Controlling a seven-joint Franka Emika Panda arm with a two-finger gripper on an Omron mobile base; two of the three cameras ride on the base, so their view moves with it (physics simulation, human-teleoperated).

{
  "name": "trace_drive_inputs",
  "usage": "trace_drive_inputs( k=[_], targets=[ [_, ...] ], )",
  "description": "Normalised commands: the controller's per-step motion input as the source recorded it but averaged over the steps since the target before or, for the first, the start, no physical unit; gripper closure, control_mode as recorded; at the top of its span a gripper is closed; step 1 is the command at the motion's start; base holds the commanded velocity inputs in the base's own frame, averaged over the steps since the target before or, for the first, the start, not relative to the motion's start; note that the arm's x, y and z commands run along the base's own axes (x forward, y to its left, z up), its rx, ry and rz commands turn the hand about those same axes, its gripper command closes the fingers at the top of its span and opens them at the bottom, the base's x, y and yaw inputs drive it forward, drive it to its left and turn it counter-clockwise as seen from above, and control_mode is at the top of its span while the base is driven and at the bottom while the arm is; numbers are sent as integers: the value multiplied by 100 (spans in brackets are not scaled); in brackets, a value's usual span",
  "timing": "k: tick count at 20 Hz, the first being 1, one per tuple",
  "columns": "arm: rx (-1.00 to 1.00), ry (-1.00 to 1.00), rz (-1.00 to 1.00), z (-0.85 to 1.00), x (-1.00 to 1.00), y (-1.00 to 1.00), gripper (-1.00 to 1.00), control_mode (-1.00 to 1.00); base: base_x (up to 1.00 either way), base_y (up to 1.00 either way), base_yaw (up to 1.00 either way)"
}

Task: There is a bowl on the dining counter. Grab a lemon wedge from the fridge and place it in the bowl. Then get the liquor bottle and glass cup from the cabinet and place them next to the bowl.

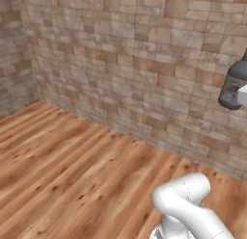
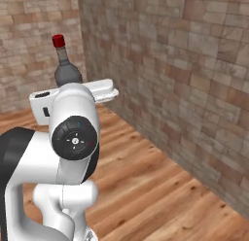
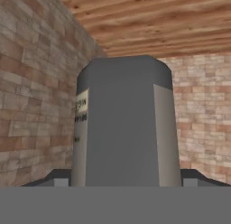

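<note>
Claw (image 3: 122, 184) gripping a dark bottle (image 3: 122, 123) with a red cap, held up over the wood floor (image 1: 72, 165), brick wall (image 1: 135, 64) behind

1. The arm (image 2: 53, 152) is glossy white, built from thick rounded segments that join in smooth curves.
2. Its big round joint cap (image 2: 74, 138) is dark grey with a lighter ring inside, a small hub at the centre and tiny coloured dots around the face.
3. A black band (image 2: 12, 152) wraps the segment behind that joint.
4. The flat white hand (image 2: 99, 92) is slim with rounded edges, and has a small dark slot on the white block behind it.
5. A white curved elbow (image 1: 185, 197) has a smooth rounded end.
6. The fingertips (image 3: 61, 179) are dark grey, low and wedge-shaped, each carrying a small lighter square.
</note>
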Motion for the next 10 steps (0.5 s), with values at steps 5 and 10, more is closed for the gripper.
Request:
trace_drive_inputs(
  k=[5, 10],
  targets=[
    [0, 0, 0, 0, 0, 0, 100, 100, 100, 1, 43],
    [0, 0, 0, 0, 0, 0, 100, 100, 100, 8, 46]
  ],
)
